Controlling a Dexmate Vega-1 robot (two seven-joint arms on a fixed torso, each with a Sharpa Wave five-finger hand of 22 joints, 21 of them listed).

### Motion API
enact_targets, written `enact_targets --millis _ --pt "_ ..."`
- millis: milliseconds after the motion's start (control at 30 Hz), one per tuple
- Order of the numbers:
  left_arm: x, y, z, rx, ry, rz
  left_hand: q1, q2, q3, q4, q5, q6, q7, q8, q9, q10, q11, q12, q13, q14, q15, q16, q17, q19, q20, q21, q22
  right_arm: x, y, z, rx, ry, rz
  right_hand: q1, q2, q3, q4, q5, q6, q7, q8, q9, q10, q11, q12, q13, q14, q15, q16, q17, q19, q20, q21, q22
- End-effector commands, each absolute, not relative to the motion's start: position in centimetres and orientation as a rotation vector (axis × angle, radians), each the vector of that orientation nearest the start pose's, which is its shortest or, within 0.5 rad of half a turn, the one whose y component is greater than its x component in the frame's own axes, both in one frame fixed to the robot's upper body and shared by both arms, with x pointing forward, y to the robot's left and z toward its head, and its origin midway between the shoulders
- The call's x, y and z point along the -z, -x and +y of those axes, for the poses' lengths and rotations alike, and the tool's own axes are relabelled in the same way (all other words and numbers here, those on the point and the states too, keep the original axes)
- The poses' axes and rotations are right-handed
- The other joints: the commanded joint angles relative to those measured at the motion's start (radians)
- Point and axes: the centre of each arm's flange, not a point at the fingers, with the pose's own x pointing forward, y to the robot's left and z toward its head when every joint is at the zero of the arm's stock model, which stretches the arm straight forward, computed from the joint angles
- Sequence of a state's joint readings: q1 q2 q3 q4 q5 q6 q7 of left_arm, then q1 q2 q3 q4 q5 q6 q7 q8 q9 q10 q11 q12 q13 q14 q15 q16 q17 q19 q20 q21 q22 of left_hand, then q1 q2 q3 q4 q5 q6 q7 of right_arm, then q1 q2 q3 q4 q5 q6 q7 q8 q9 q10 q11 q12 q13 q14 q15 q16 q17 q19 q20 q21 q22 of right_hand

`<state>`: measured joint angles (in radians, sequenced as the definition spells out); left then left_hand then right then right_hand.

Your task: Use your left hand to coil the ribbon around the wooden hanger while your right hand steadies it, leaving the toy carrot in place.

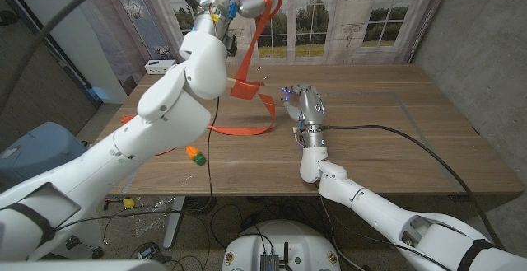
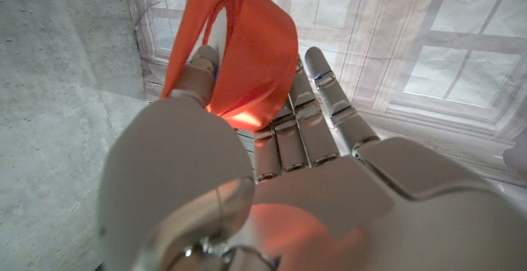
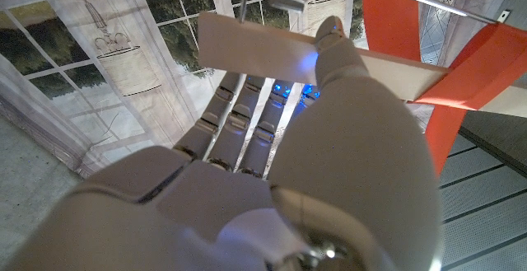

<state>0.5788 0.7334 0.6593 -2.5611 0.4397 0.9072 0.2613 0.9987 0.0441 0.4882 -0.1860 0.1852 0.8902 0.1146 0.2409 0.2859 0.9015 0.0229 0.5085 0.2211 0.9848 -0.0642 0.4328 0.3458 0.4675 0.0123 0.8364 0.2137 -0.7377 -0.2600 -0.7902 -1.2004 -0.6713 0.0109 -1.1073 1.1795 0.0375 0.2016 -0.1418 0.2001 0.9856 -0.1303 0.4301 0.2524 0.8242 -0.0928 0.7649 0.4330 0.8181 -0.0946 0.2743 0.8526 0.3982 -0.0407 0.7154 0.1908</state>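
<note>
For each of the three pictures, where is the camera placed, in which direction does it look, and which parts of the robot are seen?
Head view: from the robot's head, down over the table; both arms, left hand raised holding the ribbon, right hand, toy carrot.
Left wrist view: along the left hand's palm toward the window backdrop; ribbon held in its fingers.
Right wrist view: along the right hand's palm; it holds the wooden hanger.
Shared: all three views show the orange ribbon.

We see a wooden table (image 1: 395,131) with a printed window backdrop (image 1: 346,16) hanging behind it. A white box (image 1: 159,64) sits beyond the table's far left corner, a blue chair (image 1: 33,151) stands at the left, and small items litter the floor (image 1: 132,205).
</note>
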Motion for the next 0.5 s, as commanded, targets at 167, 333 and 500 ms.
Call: enact_targets --millis 167,333,500 --pt "-15.3 -35.0 14.9 -0.206 -0.808 -1.052 0.105 0.119 0.038 0.028 0.004 0.094 -0.066 0.004 0.002 0.158 -0.156 0.002 0.183 0.080 -0.138 0.005 0.006 -0.008 0.004 0.011 0.000 4.2 -61.0 -10.2 0.648 0.843 -1.016 0.098 0.112 0.007 0.005 0.001 0.020 0.017 0.011 0.004 0.037 -0.025 0.004 0.007 0.003 -0.132 -0.004 0.004 -0.007 0.005 0.012 0.001" --pt "-13.6 -35.4 15.5 -0.190 -0.779 -1.030 0.105 0.119 0.039 0.028 0.004 0.093 -0.065 0.003 0.002 0.158 -0.156 0.002 0.184 0.079 -0.137 0.003 0.006 -0.009 0.005 0.013 -0.001 4.1 -61.0 -10.6 0.689 0.817 -0.990 0.096 0.112 0.007 0.005 0.001 0.020 0.018 0.011 0.004 0.037 -0.023 0.004 0.006 0.003 -0.132 -0.006 0.004 -0.010 0.006 0.014 0.001" --pt "-12.6 -35.9 16.1 -0.173 -0.772 -1.001 0.105 0.120 0.039 0.028 0.004 0.093 -0.063 0.003 0.004 0.157 -0.155 0.001 0.185 0.078 -0.136 0.004 0.008 -0.010 0.005 0.016 -0.001 3.8 -60.9 -11.2 0.738 0.783 -0.968 0.096 0.112 0.008 0.005 0.001 0.020 0.019 0.011 0.004 0.043 -0.024 0.004 0.004 0.003 -0.130 -0.008 0.002 -0.008 0.009 0.016 0.001"
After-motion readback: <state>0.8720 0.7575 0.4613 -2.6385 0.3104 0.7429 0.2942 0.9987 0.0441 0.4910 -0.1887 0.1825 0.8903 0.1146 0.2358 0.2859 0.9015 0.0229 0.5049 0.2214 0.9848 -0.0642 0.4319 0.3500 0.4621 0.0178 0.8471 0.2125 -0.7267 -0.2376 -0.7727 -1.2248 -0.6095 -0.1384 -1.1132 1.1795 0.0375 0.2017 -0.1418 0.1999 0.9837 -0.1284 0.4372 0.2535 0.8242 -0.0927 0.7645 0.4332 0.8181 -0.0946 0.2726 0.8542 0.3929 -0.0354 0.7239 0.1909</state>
